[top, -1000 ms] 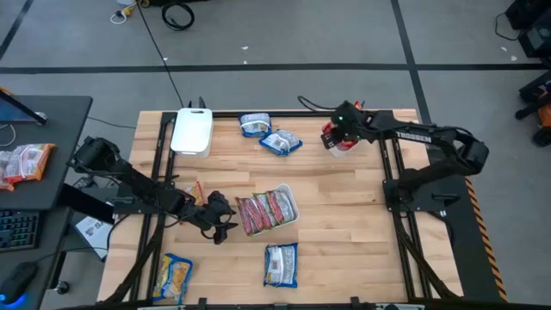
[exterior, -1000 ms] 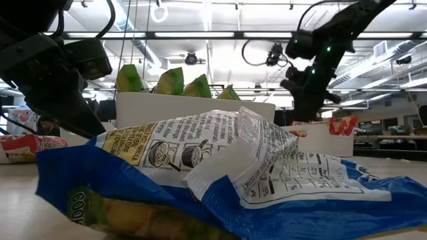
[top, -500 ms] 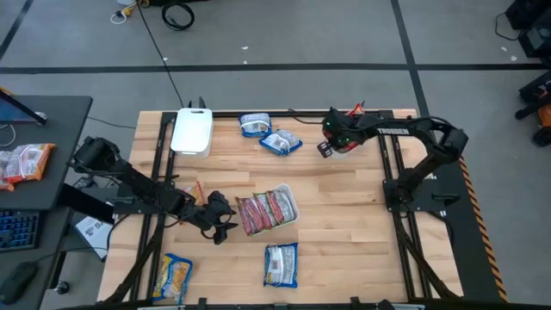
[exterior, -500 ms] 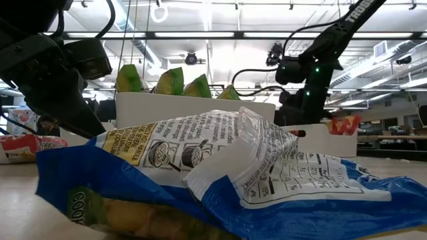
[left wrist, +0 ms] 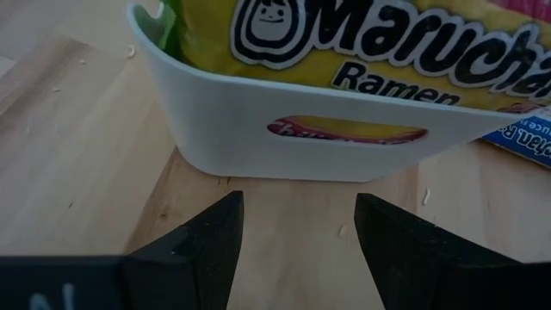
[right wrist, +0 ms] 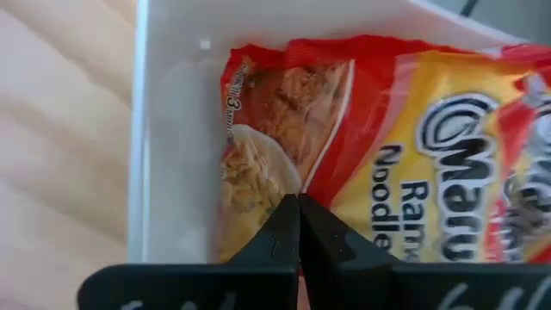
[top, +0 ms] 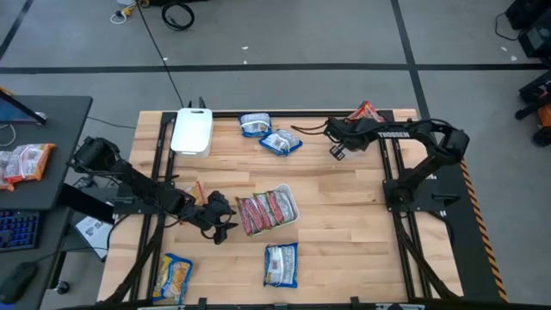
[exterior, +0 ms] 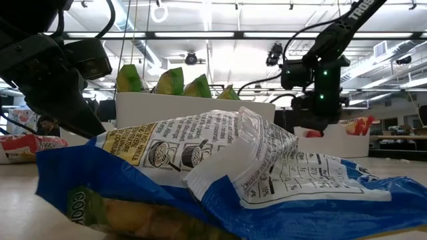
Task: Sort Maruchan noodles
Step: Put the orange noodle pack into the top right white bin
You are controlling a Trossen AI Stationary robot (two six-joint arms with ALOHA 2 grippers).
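Our right hand, fingers pressed together on nothing, sits beside the far-right tray, where the red packet lies just ahead, long axis across the fingers. Our left hand waits spread before the middle tray. The high view shows loose blue packets, nearer our right.

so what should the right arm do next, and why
Probably swing toward the two blue-white packets still loose on the table. Its right gripper has its jaws shut, holding nothing, over a white tray where an orange-red Maruchan packet already lies.
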